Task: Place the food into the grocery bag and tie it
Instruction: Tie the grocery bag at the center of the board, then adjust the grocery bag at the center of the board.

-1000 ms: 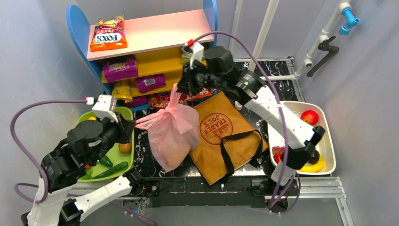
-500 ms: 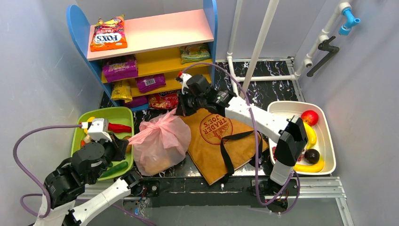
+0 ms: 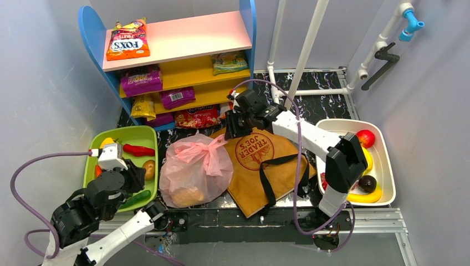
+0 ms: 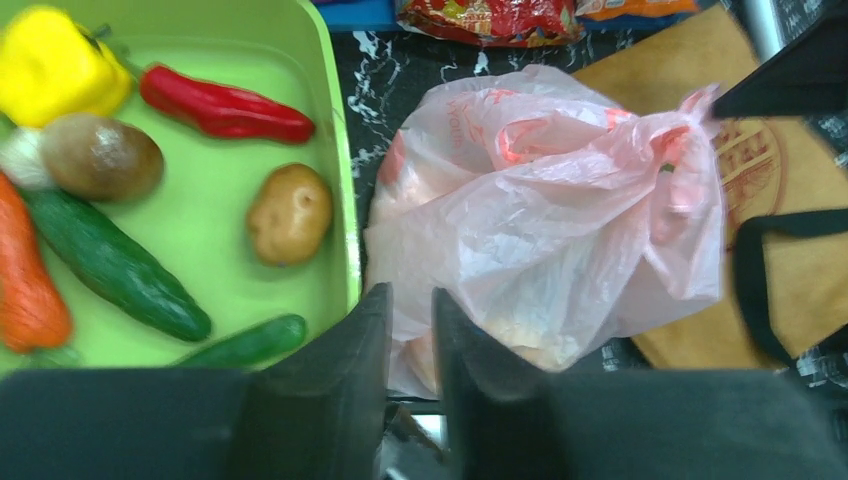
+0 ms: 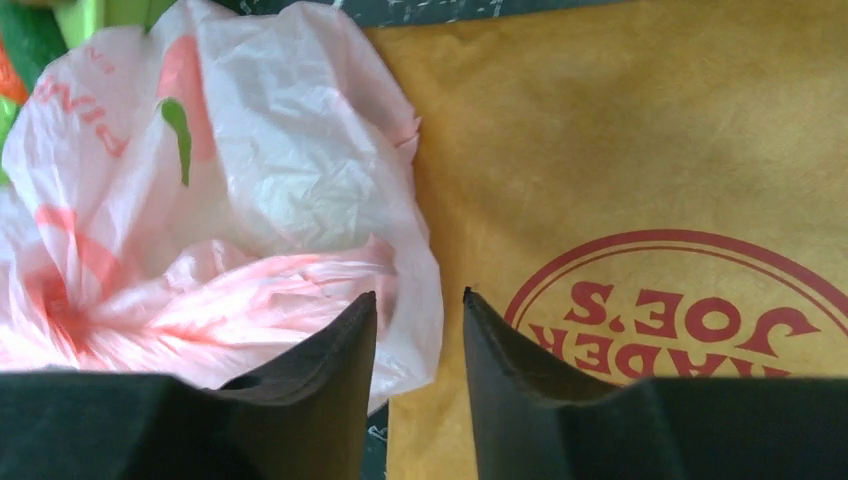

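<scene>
The pink grocery bag [image 3: 194,169] sits bulging on the table with its handles knotted on top [image 3: 209,145]. Food shows through the plastic as a yellow-orange lump [image 3: 185,195]; the rest of the contents is hidden. My left gripper [image 3: 138,176] hangs left of the bag over the green tray's edge, slightly open and holding nothing. In the left wrist view the bag [image 4: 560,200] lies beyond the left gripper [image 4: 410,300]. My right gripper [image 3: 233,126] is open and free behind the bag's right side. In the right wrist view the right gripper [image 5: 418,300] hangs over the seam between the bag [image 5: 220,190] and brown paper.
A green tray [image 3: 145,133] of vegetables lies at the left. The brown Trader Joe's bag [image 3: 266,160] lies flat right of the pink bag. A white tray [image 3: 388,183] holds fruit at the right. A shelf [image 3: 177,39] with snack packets stands behind.
Both grippers opened and let go of the bag's handles. The bag settled onto the table with its knot on top. The left arm drew back toward me, and the right moved right.
</scene>
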Controlling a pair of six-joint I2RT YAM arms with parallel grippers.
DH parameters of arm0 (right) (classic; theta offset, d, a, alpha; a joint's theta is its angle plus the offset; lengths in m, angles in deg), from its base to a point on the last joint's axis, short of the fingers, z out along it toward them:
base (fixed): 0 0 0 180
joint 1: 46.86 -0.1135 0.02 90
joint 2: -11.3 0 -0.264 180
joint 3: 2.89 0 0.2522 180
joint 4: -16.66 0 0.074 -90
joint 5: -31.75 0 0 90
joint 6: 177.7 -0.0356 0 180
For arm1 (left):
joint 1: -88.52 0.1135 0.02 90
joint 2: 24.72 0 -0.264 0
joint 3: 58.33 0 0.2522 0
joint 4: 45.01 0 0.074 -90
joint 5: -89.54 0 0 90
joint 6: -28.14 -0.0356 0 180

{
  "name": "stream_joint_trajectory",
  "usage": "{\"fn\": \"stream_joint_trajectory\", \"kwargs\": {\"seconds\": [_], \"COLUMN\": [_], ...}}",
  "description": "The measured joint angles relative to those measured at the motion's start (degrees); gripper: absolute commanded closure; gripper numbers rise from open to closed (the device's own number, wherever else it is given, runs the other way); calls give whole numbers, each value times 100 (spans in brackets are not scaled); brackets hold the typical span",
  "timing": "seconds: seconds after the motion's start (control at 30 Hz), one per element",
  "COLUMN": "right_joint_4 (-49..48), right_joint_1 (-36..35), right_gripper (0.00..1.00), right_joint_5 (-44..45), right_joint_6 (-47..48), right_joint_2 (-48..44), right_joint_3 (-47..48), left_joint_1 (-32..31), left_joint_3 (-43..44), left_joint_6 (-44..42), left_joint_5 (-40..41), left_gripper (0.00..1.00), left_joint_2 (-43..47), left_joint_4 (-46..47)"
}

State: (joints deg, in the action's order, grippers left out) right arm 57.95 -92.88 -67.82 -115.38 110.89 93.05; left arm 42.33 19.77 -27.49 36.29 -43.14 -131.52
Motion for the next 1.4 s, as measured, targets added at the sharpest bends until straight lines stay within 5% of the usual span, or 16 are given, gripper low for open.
{"fn": "stream_joint_trajectory", "kwargs": {"seconds": [0.03,0.17,0.27,0.43,0.53,0.77,1.0,1.4], "right_joint_4": [92,573,966,1447,1486,1593,1279,780], "right_joint_1": [-26,-101,-90,-76,-44,68,144,168], "right_gripper": [42,31,25,23,19,20,25,24], "right_joint_5": [4,216,662,1805,2413,2983,2942,2682], "right_joint_6": [70,262,326,46,-337,-1193,-1644,-2057], "right_joint_2": [-35,-564,-1137,-2015,-2653,-3674,-4647,-4557], "right_joint_3": [96,173,184,20,-656,-2450,-3644,-4074], "left_joint_1": [0,0,2,2,2,-184,-1117,-1847], "left_joint_3": [0,129,348,522,514,-229,-992,-1834], "left_joint_6": [-39,-262,-621,-1292,-1637,-1996,-2070,-1663], "left_joint_5": [11,-13,-229,-1261,-2131,-4002,-4201,-3891], "left_gripper": [49,21,12,11,3,2,2,9], "left_joint_2": [-2,-127,-422,-1104,-1626,-2319,-3187,-4942], "left_joint_4": [0,26,208,861,1357,2900,4096,6441]}}
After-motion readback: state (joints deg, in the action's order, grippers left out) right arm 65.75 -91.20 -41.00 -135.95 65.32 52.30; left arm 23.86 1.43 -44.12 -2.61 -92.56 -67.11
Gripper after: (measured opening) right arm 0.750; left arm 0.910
